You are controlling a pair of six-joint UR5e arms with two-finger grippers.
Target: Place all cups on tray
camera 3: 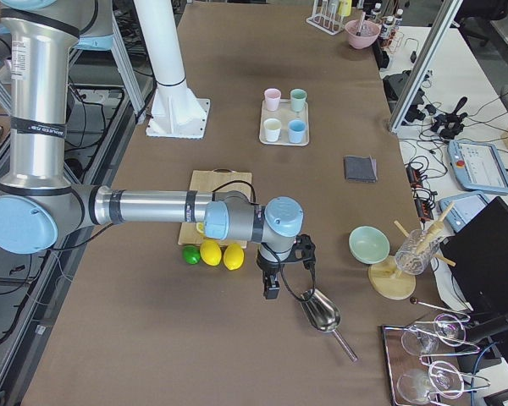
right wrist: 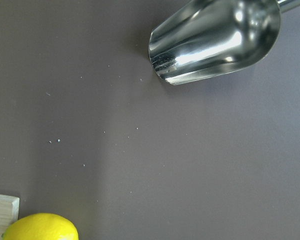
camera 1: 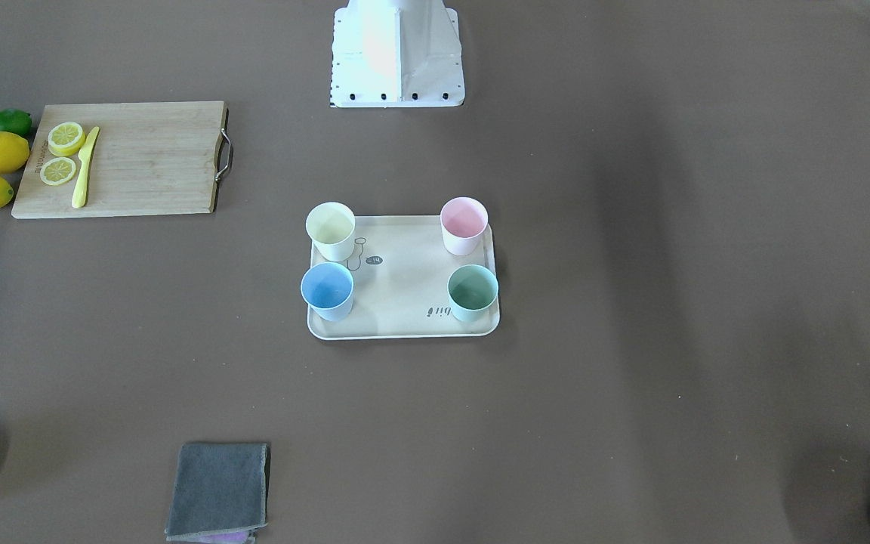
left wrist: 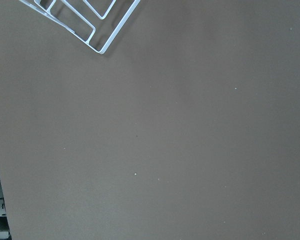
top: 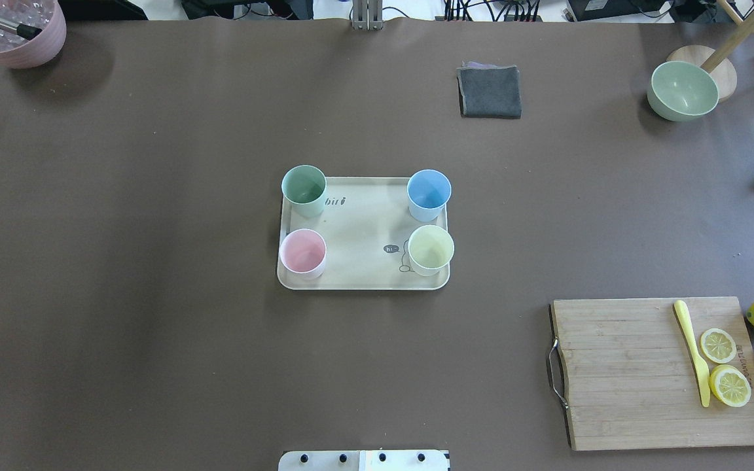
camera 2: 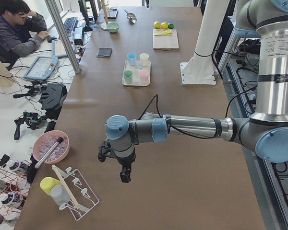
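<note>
Standing upright at the four corners of the tray [top: 364, 230], the pink cup [top: 303, 252], light blue cup [top: 429, 193], pale yellow cup [top: 430, 248] and mint green cup [top: 304, 188] are all well apart from either claw. I judge the placing finished, with nothing left to fetch. The left gripper [camera 2: 125, 178] hangs over the table [left wrist: 165, 150] at one end, with a wire rack [left wrist: 90, 20] near it. The right gripper [camera 3: 271, 290] hangs at the other end, a steel scoop [right wrist: 215, 40] just beside it and a lemon [right wrist: 40, 227] near. Whether either claw is spread or pressed together, I cannot tell. The next move calls only for keeping clear of the tray.
</note>
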